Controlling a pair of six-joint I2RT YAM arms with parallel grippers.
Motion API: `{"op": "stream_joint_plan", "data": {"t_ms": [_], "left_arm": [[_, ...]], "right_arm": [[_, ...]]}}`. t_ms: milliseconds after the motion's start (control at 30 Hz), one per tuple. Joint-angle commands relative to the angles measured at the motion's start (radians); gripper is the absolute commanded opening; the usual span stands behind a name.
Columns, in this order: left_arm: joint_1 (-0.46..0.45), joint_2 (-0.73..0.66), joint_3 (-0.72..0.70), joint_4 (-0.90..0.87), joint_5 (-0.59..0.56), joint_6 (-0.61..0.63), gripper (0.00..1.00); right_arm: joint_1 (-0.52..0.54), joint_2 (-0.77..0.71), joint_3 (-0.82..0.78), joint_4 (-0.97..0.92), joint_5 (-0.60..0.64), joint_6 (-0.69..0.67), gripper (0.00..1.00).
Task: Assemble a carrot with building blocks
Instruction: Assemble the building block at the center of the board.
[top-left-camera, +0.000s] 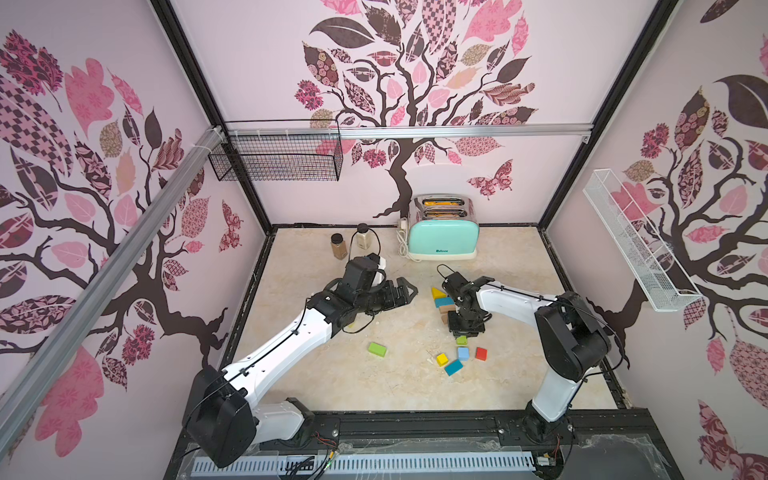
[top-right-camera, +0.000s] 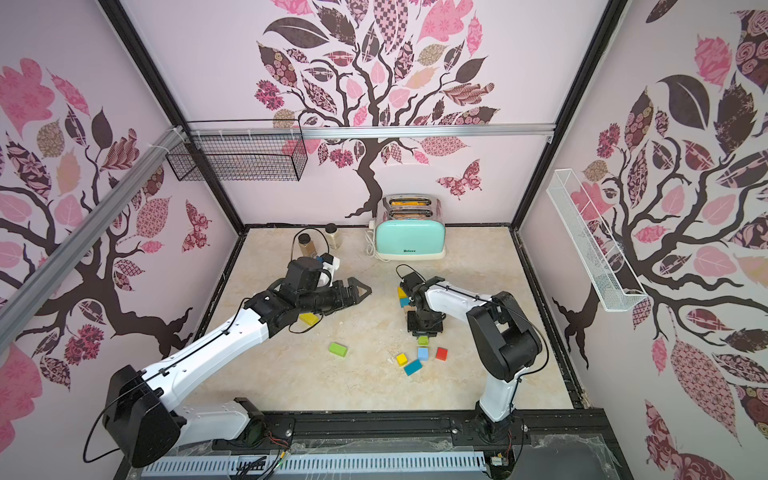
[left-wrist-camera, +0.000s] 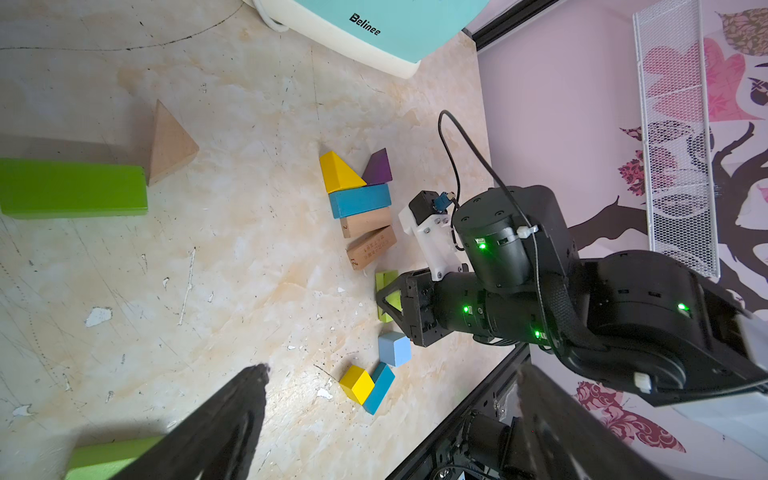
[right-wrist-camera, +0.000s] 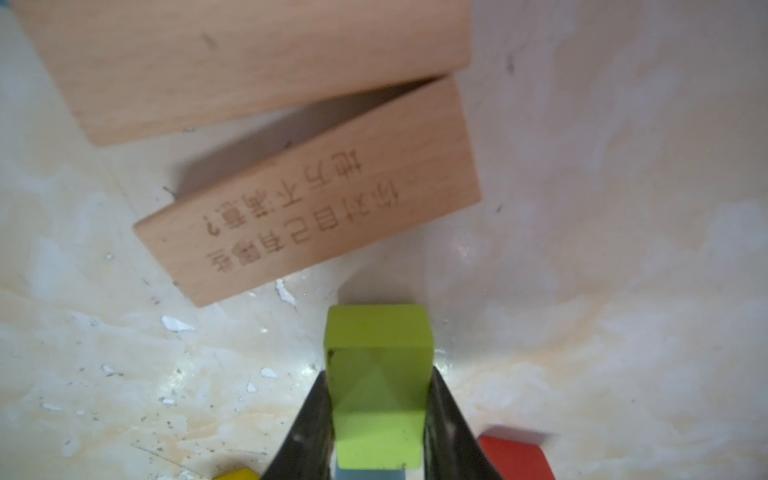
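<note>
R pincer (right-wrist-camera: 378, 374) clenched on green block (right-wrist-camera: 376, 328), gripped across short width, long axis in line w/ pincer. Block seems down on tabletop (top-left-camera: 332, 382), just beside tan bar (right-wrist-camera: 316, 199), gap between. R arm nearer. L pincer (top-left-camera: 405, 291) released, empty, well apart. Tabletop flat, scuffed. Red cube (top-left-camera: 481, 353) near, room tight.

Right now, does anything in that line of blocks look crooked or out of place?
Yes. The engraved tan bar lies askew: it nears the plain tan bar at one end and gapes away at the other, while the plain tan bar and teal bar lie flush. The tabletop is also scratched and chipped.
</note>
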Motion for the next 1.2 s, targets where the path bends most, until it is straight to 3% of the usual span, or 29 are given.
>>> {"op": "stream_joint_plan", "data": {"t_ms": [0, 300, 600, 800, 933, 1167], "left_arm": [[-0.001, -0.01, 0.009, 0.009, -0.01, 0.022, 0.98], [-0.001, -0.012, 0.013, 0.006, -0.004, 0.035, 0.98], [-0.001, -0.026, 0.006, 0.004, -0.001, 0.039, 0.98], [-0.001, -0.028, -0.003, 0.016, -0.002, 0.035, 0.98], [-0.002, -0.023, -0.003, 0.022, -0.002, 0.03, 0.98], [-0.002, -0.004, 0.008, 0.021, -0.001, 0.028, 0.98]], "right_arm": [[-0.025, -0.006, 0.0, 0.006, 0.034, 0.078, 0.15], [-0.079, -0.004, -0.035, 0.087, -0.03, 0.236, 0.19], [-0.087, -0.044, -0.01, 0.081, -0.102, 0.246, 0.46], [-0.087, -0.14, -0.053, 0.045, -0.11, 0.167, 0.54], [-0.081, -0.139, -0.068, 0.019, -0.104, 0.094, 0.48], [-0.08, -0.112, -0.124, 0.085, -0.127, 0.04, 0.24]]}}
